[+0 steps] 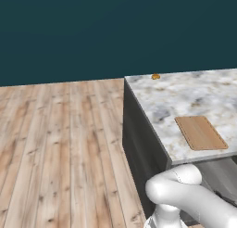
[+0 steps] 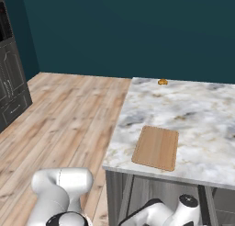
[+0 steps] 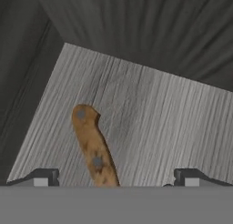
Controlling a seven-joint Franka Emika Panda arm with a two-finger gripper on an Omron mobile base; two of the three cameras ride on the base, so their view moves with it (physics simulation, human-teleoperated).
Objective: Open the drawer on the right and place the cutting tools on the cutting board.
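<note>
The tool hangs inside the drawer with its fingers spread wide apart, a brown riveted knife handle lying on the grey floor between them (touching neither). Up on the marble table, the cutting board lies flat near the front edge, a small orange object far back.

The brown wooden riveted knife handle runs off at 6 o'clock, its blade unseen. The small orange object on the marble counter is too small to identify.
</note>
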